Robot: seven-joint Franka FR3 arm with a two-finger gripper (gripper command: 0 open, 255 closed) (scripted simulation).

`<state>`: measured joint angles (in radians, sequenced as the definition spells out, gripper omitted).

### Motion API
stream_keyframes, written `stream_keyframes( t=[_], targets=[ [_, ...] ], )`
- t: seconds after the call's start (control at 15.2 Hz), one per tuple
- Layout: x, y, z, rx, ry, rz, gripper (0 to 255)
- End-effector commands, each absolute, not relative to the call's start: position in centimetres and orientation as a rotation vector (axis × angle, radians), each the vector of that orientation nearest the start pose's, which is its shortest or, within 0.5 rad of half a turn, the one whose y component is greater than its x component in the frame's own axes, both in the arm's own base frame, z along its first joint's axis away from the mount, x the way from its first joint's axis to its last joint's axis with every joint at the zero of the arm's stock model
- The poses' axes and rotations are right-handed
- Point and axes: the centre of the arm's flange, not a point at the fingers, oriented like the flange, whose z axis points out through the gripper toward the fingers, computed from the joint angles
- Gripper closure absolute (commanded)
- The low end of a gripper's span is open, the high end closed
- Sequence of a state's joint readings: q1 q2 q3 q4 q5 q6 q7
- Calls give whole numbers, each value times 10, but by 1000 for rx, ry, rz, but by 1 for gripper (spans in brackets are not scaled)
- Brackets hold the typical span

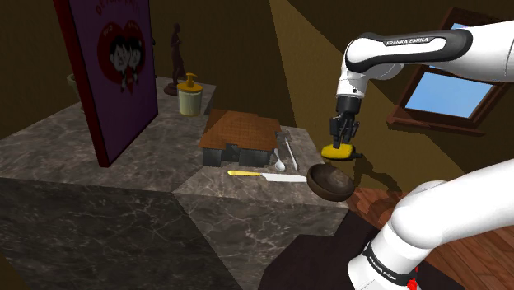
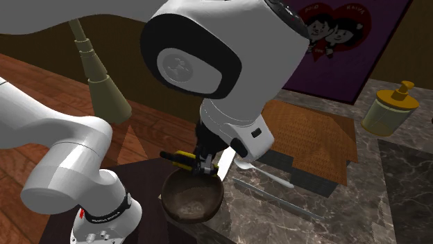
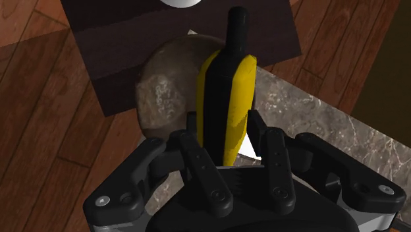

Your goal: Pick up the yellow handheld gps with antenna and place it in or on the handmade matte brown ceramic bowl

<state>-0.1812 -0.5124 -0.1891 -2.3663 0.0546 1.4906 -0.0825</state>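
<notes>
The gps (image 3: 224,99) is yellow with a black stripe; the bowl (image 1: 330,183) brown; the end effector (image 3: 227,135) black.

Open gap between gps (image 1: 338,152) and bowl (image 1: 330,183); knife (image 1: 264,175) beside

Clasped in the black gripper (image 2: 204,165): a yellow-and-black handheld GPS (image 2: 180,157), lying about level, just above a brown bowl (image 2: 193,201). Bowl at the edge of a marble counter (image 2: 361,208). To the right, a pale spoon (image 2: 267,175); farther, a brown cutting board (image 2: 312,135) and a yellowish soap dispenser (image 2: 391,109).
</notes>
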Motion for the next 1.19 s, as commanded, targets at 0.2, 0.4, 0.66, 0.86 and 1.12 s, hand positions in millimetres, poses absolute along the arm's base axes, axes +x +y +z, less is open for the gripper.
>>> stream_keyframes(
  t=[0.2, 0.4, 0.66, 0.86, 1.12],
  targets=[
    [331, -129, 461, -2858, 363, 483, 255],
    [331, -129, 445, -2858, 363, 483, 255],
    [331, -129, 443, -2858, 363, 483, 255],
    [331, -129, 443, -2858, 363, 483, 255],
    [331, -129, 443, -2858, 363, 483, 0]
  ],
)
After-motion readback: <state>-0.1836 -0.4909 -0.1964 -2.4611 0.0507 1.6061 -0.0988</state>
